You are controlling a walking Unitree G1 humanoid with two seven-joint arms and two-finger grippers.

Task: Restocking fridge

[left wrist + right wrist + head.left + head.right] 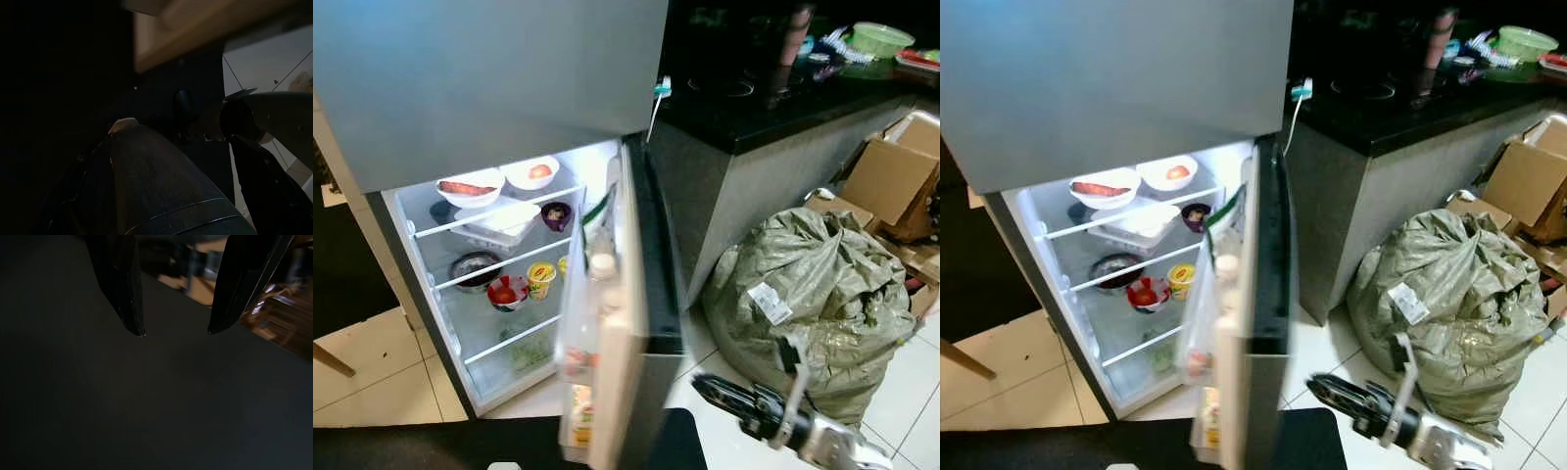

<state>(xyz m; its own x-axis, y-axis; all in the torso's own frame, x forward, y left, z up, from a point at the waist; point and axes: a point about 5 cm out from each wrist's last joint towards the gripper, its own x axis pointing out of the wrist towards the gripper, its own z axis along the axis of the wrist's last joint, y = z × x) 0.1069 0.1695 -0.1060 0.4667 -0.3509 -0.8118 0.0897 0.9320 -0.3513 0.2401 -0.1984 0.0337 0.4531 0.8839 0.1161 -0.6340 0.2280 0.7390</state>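
The fridge [489,88] stands with its lower door [646,294] swung wide, seen edge-on. On the lit shelves sit a white bowl with a sausage [470,186], a second white bowl holding a round fruit [530,172], a purple cup [556,214], a yellow tub [541,279] and a bowl with red food [507,292]. Bottles [600,269] fill the door racks. My right gripper [705,387] hovers low beside the door's outer face, open and empty; its fingertips [139,330] face a dark surface. My left gripper [210,186] is in deep shade.
A stuffed green sack [813,294] lies on the tile floor right of the door, with cardboard boxes [891,176] behind it. A black counter [773,88] carries a green bowl [879,39] and clutter. A charger with a cable [661,90] hangs at the counter's corner.
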